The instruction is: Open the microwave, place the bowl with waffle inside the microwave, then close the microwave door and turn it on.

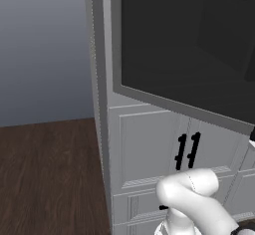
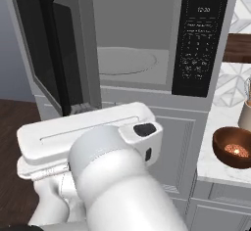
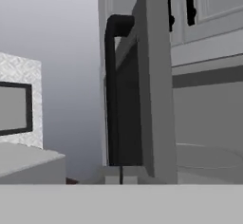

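Note:
The microwave stands open, its grey cavity and round turntable bare. The microwave door is swung out to the left; its long black bar handle faces away from the cavity. From the left base view I see the door's dark glass from outside. A brown bowl with the waffle in it rests on the white counter to the right of the microwave. My gripper is shut on nothing, just below the foot of the handle, beside the door's edge.
A dark control panel fills the microwave's right side. Grey panelled cabinet doors with small black handles sit below it. The marble counter also carries a pale jar behind the bowl. Dark wood floor lies to the left.

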Controlling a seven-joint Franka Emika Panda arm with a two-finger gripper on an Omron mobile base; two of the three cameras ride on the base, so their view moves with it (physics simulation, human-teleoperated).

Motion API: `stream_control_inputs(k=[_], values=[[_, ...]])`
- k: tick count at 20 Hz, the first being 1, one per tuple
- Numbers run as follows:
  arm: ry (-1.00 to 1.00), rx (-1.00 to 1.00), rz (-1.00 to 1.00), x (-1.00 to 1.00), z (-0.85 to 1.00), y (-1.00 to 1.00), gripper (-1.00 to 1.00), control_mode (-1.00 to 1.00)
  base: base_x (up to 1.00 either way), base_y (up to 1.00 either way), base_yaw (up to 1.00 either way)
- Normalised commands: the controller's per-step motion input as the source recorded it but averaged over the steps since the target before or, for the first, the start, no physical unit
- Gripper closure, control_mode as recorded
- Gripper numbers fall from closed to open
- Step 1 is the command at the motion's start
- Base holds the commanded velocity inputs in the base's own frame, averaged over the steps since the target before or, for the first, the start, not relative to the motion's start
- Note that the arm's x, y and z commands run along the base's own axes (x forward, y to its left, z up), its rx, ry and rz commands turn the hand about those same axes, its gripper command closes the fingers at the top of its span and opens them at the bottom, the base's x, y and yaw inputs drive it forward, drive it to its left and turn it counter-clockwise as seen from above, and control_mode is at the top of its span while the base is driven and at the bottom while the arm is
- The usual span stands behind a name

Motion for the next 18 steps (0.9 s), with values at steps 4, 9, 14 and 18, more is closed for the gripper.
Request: stream_control_inputs(k=[4,9,14,18], values=[[0.25,0.18,-0.15,0.83,-0.55,-0.91,-1.0,-1.0,0.0,0.0,0.0],[0.09,0.1,-0.01,0.91,-0.41,-0.44,-1.0,-1.0,0.0,0.0,0.0],[0.0,0.05,0.04,0.62,-0.16,0.14,-1.0,-1.0,0.0,0.0,0.0],[0.0,0.05,0.14,0.82,-0.17,0.15,-1.0,-1.0,0.0,0.0,0.0]])
